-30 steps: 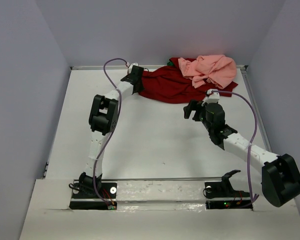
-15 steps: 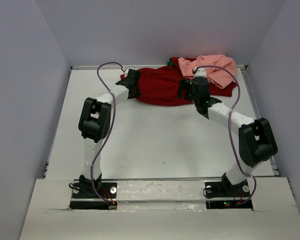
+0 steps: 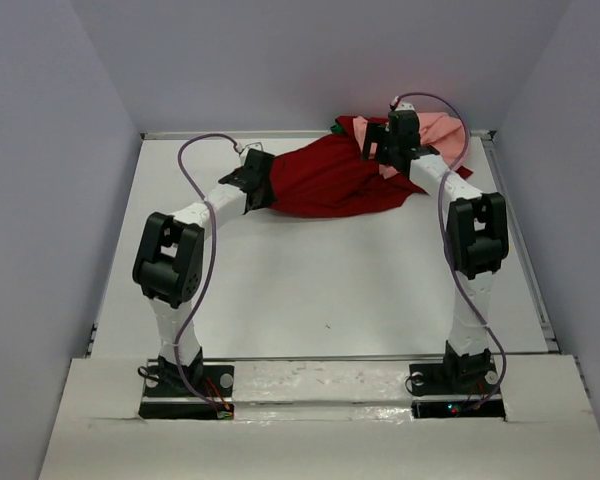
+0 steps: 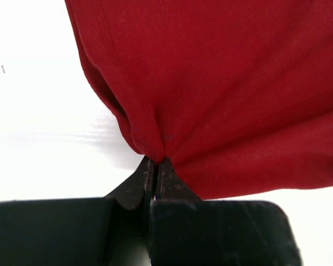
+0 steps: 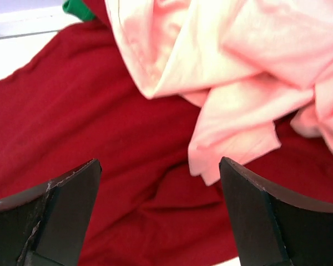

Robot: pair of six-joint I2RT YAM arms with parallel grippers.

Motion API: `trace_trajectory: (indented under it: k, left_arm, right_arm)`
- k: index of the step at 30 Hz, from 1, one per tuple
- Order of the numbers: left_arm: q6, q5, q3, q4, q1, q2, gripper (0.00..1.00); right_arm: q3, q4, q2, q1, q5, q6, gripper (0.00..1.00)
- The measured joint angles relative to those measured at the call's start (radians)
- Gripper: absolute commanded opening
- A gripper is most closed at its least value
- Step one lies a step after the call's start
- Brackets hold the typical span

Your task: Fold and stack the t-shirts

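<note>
Top external view puts the dark red t-shirt [image 3: 330,182] at the far side of the table [image 3: 310,290], its long axis running left to right between our arms. Our left gripper [image 4: 155,162] is clamped on its left edge. Our right gripper [image 5: 158,166], jaws wide and empty, hovers over its right part, where the salmon pink t-shirt [image 5: 238,66] overlaps.

A fixed camera looks down from above and behind the arm bases [image 3: 185,385], taking in the whole table [image 3: 310,280]. Each wrist camera rides at its arm's end, facing cloth from very close. All three views share the dark red t-shirt [image 3: 330,180].
</note>
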Motion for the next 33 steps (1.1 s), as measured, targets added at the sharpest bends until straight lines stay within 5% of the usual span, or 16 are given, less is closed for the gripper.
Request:
trace_trajectory:
  k: [8, 18, 20, 21, 23, 25, 33]
  left_arm:
    - [-0.018, -0.013, -0.069, 0.001, -0.045, -0.106, 0.0]
    - [-0.026, -0.03, -0.103, -0.002, -0.092, -0.129, 0.0]
    - [-0.026, -0.03, -0.109, -0.001, -0.097, -0.14, 0.0]
    - [-0.029, -0.03, -0.115, -0.003, -0.1, -0.152, 0.0]
    - [-0.032, -0.03, -0.122, -0.007, -0.104, -0.175, 0.0]
    - [-0.036, -0.03, -0.13, -0.008, -0.109, -0.203, 0.0]
    - [-0.069, -0.041, -0.224, -0.011, -0.143, -0.353, 0.0]
  right_arm:
    - [0.22, -0.093, 0.125, -0.008, 0.001, -0.026, 0.93]
    - [0.271, -0.172, 0.246, -0.011, 0.037, -0.052, 0.92]
    - [0.303, -0.185, 0.281, -0.011, 0.048, -0.061, 0.67]
    - [0.316, -0.19, 0.294, -0.011, 0.051, -0.069, 0.3]
    - [0.354, -0.205, 0.325, -0.011, 0.066, -0.077, 0.09]
    - [0.385, -0.215, 0.345, -0.012, 0.083, -0.077, 0.0]
    - [0.434, -0.238, 0.357, -0.037, 0.105, -0.065, 0.0]
